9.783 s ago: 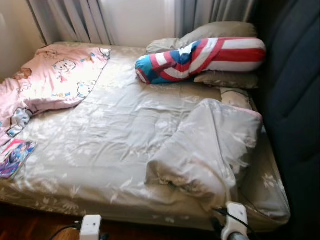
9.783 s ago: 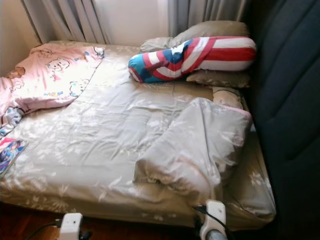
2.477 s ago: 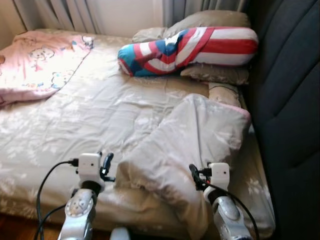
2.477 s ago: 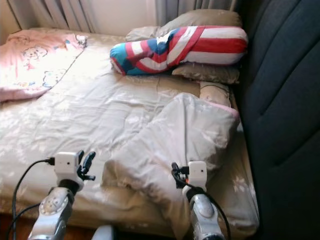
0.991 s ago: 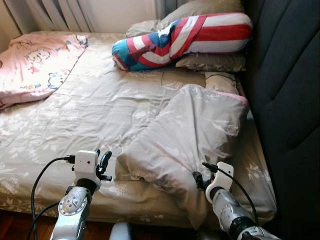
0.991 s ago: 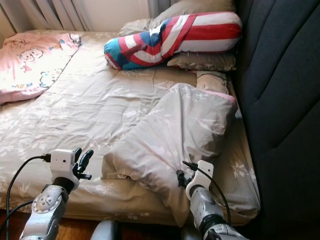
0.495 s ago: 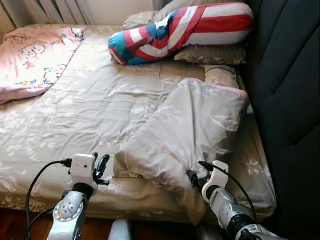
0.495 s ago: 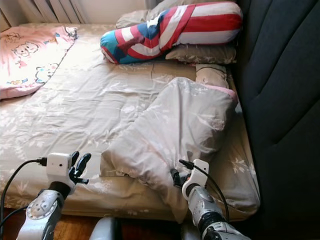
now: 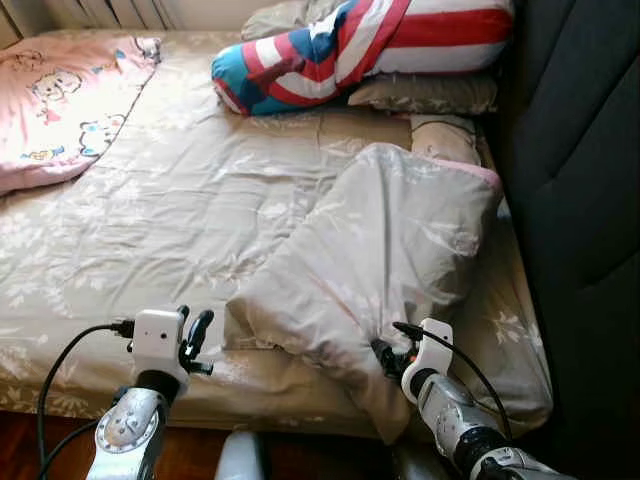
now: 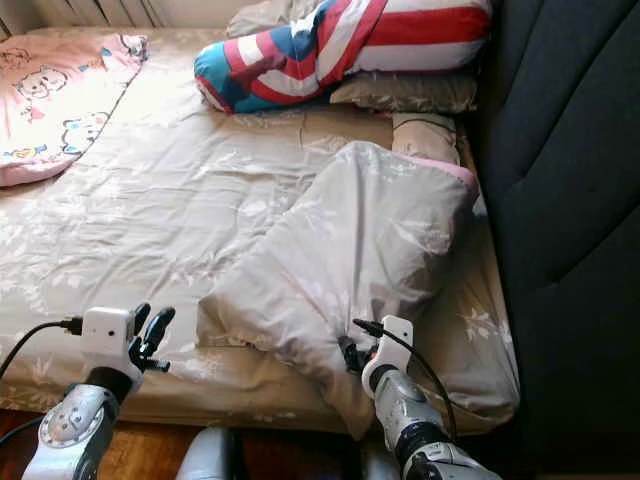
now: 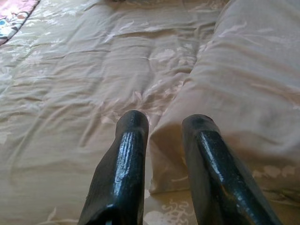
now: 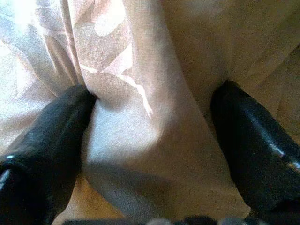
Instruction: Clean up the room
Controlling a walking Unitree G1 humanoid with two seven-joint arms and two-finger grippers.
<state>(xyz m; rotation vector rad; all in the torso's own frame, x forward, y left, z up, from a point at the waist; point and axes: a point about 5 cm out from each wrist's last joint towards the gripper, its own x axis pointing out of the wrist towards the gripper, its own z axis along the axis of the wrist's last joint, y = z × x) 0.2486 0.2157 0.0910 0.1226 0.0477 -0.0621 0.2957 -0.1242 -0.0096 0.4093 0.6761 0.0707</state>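
Bed (image 9: 130, 250) seen from its side, covered in a beige leaf-print sheet, rumpled across the middle.

Folded-back beige duvet (image 9: 390, 250) lies bunched on the bed's right side, beside the dark padded headboard. A pink lining edge shows along its upper fold. Its lower corner droops over the front edge of the bed.

Right gripper (image 9: 385, 357) sits at that drooping corner near the bed's front edge. In the right wrist view the two black fingers (image 12: 51, 136) are spread wide, one on each side of a hanging fold of the duvet (image 12: 145, 117), cloth between them and touching both. Jaws parted, straddling the fabric; not pinched together on it.

Left gripper (image 9: 196, 335) hovers over the front edge of the bed, just left of the duvet's near left corner. Left wrist view: fingers (image 11: 126, 164) apart with a gap between them, nothing in the gap; the duvet's edge (image 11: 243, 93) lies just beyond the fingertips, the flat sheet next to it. Jaws released, holding nothing.

At the far edge: a long bolster (image 9: 360, 45) in red, white and blue stripes lies across a beige pillow (image 9: 425, 92); another beige pillow (image 9: 280, 15) is behind it. A small beige cushion (image 9: 442, 135) sits between the pillow and the duvet's top fold.

Far left corner of the bed: a pink blanket (image 9: 60, 95) with cartoon animal prints, spread loosely, well apart from both grippers.

Wooden floor (image 9: 40, 440) shows below the front edge.
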